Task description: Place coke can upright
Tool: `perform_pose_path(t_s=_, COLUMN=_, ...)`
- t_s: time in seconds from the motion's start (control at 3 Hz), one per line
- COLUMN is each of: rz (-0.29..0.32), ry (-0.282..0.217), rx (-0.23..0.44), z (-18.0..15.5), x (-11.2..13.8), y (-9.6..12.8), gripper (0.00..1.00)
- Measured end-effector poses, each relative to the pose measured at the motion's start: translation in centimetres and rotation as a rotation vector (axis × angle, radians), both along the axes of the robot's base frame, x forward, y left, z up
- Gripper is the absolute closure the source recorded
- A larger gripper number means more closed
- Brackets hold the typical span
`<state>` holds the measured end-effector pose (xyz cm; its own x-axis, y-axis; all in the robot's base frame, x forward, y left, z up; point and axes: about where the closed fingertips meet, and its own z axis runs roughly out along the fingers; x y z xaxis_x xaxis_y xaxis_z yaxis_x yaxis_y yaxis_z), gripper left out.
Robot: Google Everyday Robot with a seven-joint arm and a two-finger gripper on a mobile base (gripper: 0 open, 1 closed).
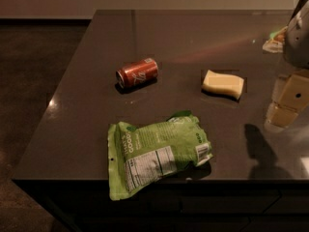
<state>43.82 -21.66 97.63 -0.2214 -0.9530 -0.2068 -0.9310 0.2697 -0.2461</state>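
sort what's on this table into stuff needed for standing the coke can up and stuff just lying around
For the job: coke can, lying on its side; gripper, at the right edge, apart from the can.
Just lying about: green snack bag; yellow sponge, right of the can.

The scene is dimly lit, with a warm brownish cast. The dark desk (72,129) is glossy: a small bright glint is seen near its left edge, a faint pale streak runs down its far part, and a reddish sheen lies beyond the sponge (223,84). Short dark shadows are thrown toward the near side under the can (137,73), the sponge and the bag (154,151), so the light is taken to come from above and behind. The gripper (288,100), at the right edge over the desk, is lit pale, and a dark shadow is cast on the desk to its lower left. Blocky dark patches are seen round the sponge.
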Motion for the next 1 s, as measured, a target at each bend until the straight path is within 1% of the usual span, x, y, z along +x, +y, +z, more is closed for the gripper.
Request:
perform_pose_path(t_s=0.33, rz=0.006, ry=-0.001, rx=-0.002, z=0.1, x=0.2, y=0.2, gripper=0.00)
perform_pose_path(t_s=0.67, rz=0.039, ry=-0.003, rx=-0.014, z=0.6, x=1.6, y=1.1, gripper=0.00)
perform_pose_path(t_s=1.0, rz=0.109, ry=-0.005, rx=0.000, z=0.8, x=4.2, y=3.4, gripper=0.00)
